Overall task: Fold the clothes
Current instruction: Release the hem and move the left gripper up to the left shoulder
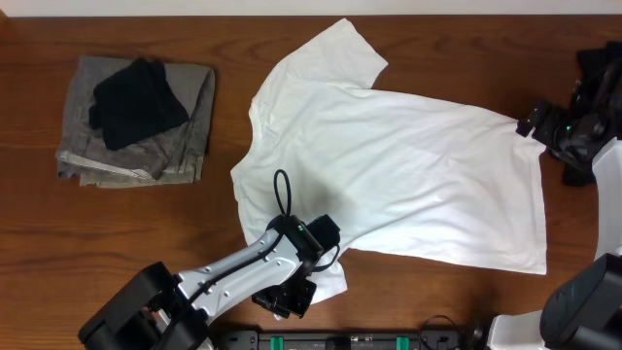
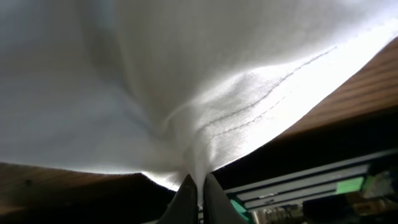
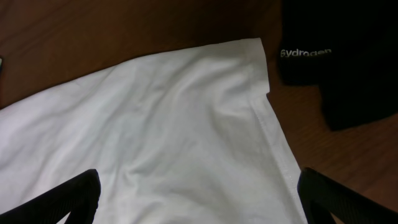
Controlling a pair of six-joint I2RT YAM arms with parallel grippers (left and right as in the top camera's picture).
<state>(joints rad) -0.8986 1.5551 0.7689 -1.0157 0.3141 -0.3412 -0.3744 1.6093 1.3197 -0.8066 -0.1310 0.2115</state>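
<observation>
Across the bench (image 1: 117,243), centre out to 3 o'clock, the white T-shirt (image 1: 408,175) lies spread flat: neck twd 9 o'clock, hem along 3, far sleeve (image 1: 340,53) up at 12, near sleeve down at approx 6–7.

L side: the left end effector (image 1: 290,295) is fully closed on that near sleeve. Its wrist cam shows the two fingers pressed together w/ the stitched edge bunched btwn them and the cloth rising off the wood.

R side: the right end effector (image 1: 544,124) hangs over the hem corner (image 3: 258,46) at approx 2–3 o'clock, jaws spread wide, nothing in them.

Handling, as I judge it: thin cotton, v. light, fully limp, no stiffness to carry a shape. It'll drape, sag and drag on the wood rather than slide clean, and wrinkles will travel w/ any pull. Not fragile. Best bite is at hems and seams, where doubled cloth gives more to pinch, and at corners so an edge lifts straight. Main risk is catching only the top layer. A grey-and-black pile (image 1: 136,122) sits well apart at 9–10 o'clock.
</observation>
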